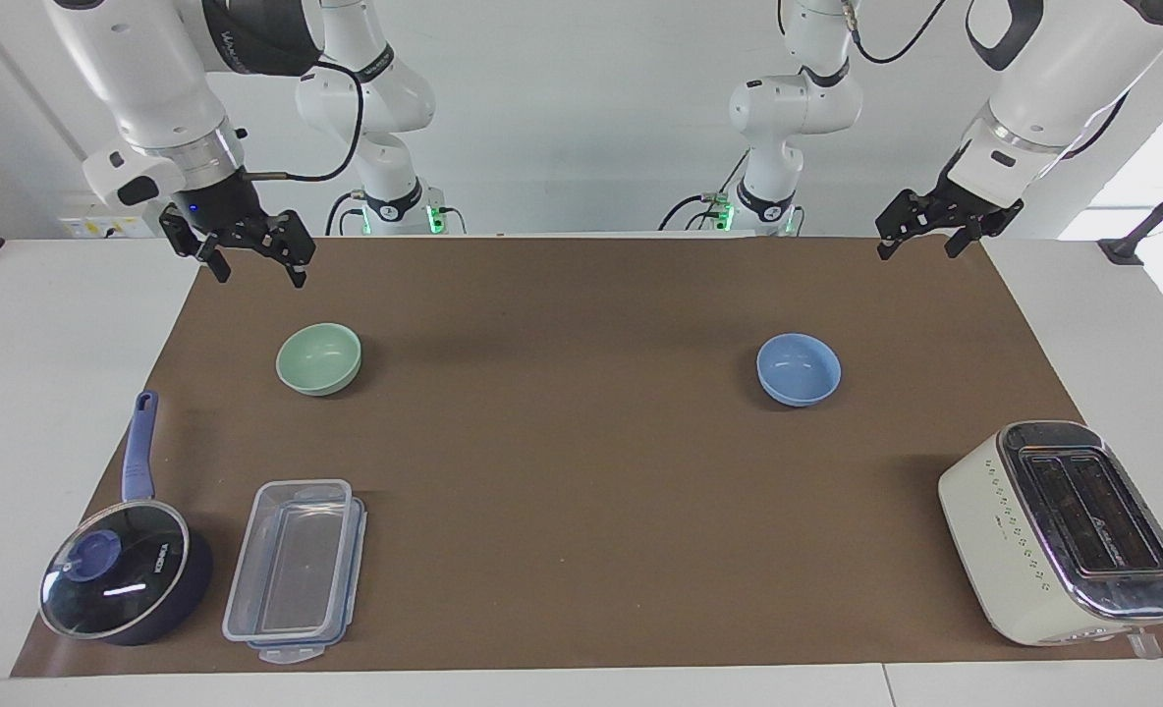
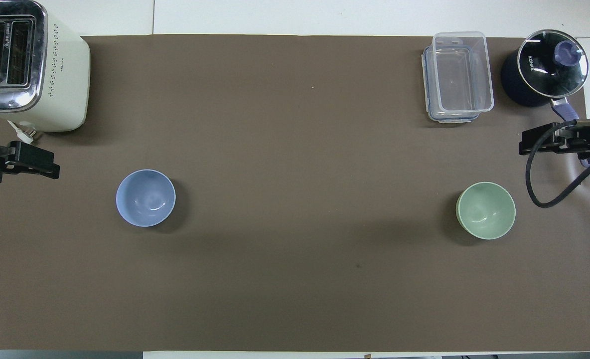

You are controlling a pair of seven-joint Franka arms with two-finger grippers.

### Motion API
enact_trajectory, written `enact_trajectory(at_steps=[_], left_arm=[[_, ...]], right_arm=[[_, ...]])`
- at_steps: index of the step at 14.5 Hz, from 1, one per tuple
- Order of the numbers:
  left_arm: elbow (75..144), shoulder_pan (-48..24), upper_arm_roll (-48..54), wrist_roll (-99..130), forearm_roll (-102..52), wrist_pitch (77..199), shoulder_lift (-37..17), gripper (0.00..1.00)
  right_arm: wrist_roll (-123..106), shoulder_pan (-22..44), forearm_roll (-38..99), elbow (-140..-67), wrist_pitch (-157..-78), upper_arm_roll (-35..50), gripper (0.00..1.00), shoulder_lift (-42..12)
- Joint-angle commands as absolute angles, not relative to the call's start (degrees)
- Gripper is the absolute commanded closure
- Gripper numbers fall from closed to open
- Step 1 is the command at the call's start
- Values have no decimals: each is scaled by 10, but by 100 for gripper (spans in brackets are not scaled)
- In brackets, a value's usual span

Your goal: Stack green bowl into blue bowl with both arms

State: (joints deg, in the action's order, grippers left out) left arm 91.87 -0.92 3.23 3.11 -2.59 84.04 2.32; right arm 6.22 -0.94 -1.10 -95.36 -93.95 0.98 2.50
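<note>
Brown mat [image 1: 581,471]: green bowl [image 1: 318,358] under raised right tool [image 1: 257,265], fingers seemingly apart.

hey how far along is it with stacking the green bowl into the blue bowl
Nothing is done yet. The green bowl sits alone toward the right arm's end of the table, and the blue bowl sits empty toward the left arm's end, far apart. Nothing is in hand: the right end effector hangs open above the mat near the green bowl, and the left end effector hangs open too. Picking up, carrying and stacking all remain.
</note>
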Motion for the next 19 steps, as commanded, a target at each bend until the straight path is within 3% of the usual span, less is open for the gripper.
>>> enact_trajectory(at_steps=[1,9,13,16,19], left_arm=[[923,-4,33,37,-38,831,29,0],[925,-4,33,30,-37,835,32,0],[938,-3,33,34,-37,839,36,0],[1019,-3,32,29,-36,929,68,0],[1122,-4,33,20,-36,1041,70,0]], right_arm=[[73,-10,-16,-951,-929,12,0,25],[47,-18,-9,-1020,-954,11,0,54],[9,-58,-1,-1189,-1088,5,0,125],[4,-88,-1,-1308,-1182,4,0,176],[-30,-113,-1,-1355,-1213,4,0,177]])
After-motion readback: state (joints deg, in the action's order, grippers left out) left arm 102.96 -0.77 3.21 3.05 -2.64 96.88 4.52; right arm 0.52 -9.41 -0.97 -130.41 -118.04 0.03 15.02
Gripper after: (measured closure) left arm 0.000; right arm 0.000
